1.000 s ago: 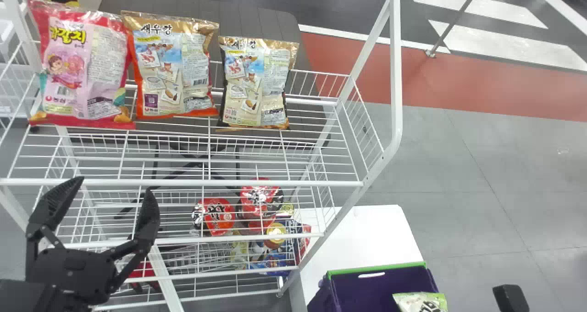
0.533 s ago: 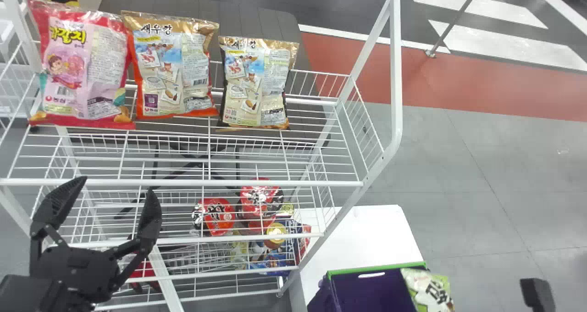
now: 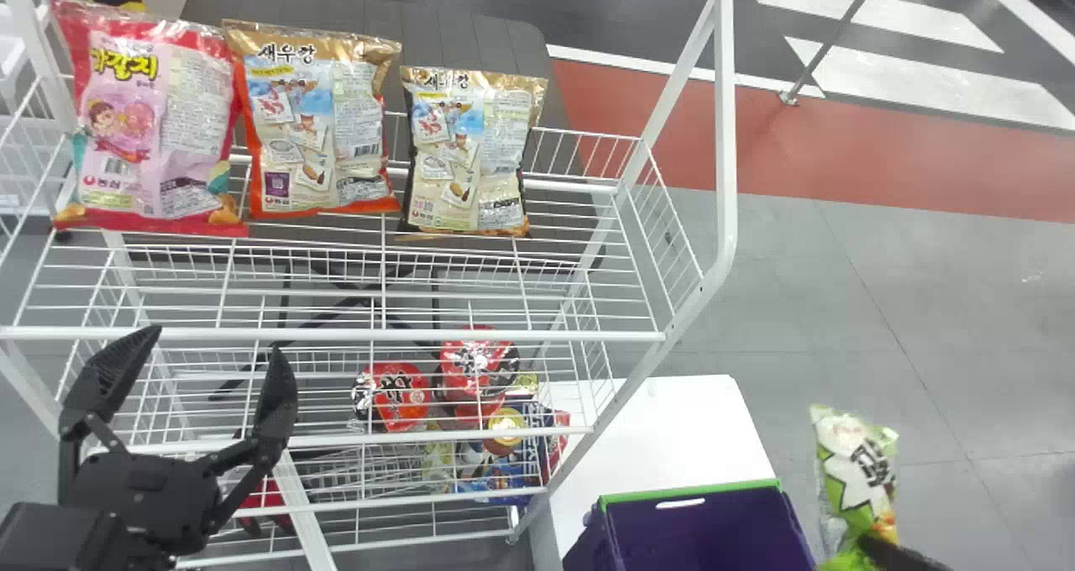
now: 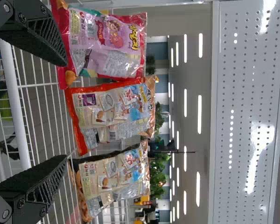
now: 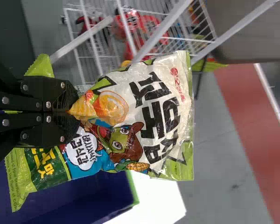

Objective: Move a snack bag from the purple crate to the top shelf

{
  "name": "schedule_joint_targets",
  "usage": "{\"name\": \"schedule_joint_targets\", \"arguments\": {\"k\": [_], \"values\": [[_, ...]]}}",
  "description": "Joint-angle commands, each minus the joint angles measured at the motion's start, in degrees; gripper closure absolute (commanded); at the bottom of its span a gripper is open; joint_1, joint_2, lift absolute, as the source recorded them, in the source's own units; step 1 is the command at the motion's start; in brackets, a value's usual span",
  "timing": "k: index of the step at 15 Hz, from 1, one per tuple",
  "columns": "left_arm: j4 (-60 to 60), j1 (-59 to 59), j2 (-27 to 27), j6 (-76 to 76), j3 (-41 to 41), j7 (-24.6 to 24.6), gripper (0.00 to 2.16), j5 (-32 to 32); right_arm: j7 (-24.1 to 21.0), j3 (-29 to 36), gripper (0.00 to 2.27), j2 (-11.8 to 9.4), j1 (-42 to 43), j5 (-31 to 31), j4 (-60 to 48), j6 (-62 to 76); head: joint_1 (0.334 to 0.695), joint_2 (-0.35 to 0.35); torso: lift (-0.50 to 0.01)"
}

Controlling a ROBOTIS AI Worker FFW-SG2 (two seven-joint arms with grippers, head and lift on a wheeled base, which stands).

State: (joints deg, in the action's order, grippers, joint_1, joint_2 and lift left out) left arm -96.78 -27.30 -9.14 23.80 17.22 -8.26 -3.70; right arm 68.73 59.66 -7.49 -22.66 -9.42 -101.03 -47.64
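Head view shows the bag (image 3: 858, 466) just right of the crate (image 3: 689, 529), apart from the top shelf (image 3: 336, 334). Left wrist view: left fingers (image 4: 32, 182) stand wide, empty. Right wrist view: right fingers (image 5: 65, 99) pinch the bag; its overhanging ends might catch the rack and twist it loose.

- The left arm (image 3: 50, 546) is black and ends in a boxy lump
- Next comes a chunky black block (image 3: 138, 483) with rounded corners, and thin, bent black bars (image 3: 231, 458) join it to the left jaws
- The left jaws are black and flat, wide in the middle and pointy at the tip, a bit like leaves
- Tiny bumpy rows (image 4: 39, 35) run over their insides
- Little round silver screws (image 4: 22, 17) sit near the bottom of them
- The right jaws are black with bumpy rows too
- Straight black bars (image 5: 16, 112) behind them have shiny round screws (image 5: 5, 122)
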Motion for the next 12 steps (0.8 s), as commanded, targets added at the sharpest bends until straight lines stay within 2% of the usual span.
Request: {"name": "schedule_joint_targets", "arguments": {"k": [1, 4, 9, 12], "values": [[-0.25, -0.3, -0.01, 0.15, 0.0, 0.0, 0.12, 0.01, -0.09, 2.83, 1.48, 2.48, -0.19, 4.06, -4.35, 0.57, 0.695, -0.35, 0.002], [-0.43, -0.47, -0.27, 0.15, 0.0, 0.0, 0.12, 0.19, -0.96, 4.24, 1.48, 7.13, -0.28, 7.31, -13.31, -1.01, 0.695, -0.35, 0.002], [-0.34, -0.39, -0.09, 0.15, 0.0, 0.09, 0.12, 0.19, -2.11, 3.44, 1.48, 7.54, 0.07, 9.77, -31.24, -15.96, 0.695, -0.35, 0.002], [-0.34, -0.3, -0.09, 0.15, 0.0, 0.09, 0.12, 0.19, -4.3, 1.25, 1.48, 7.54, 2.01, 10.04, -39.86, -26.33, 0.695, -0.35, 0.002]]}}
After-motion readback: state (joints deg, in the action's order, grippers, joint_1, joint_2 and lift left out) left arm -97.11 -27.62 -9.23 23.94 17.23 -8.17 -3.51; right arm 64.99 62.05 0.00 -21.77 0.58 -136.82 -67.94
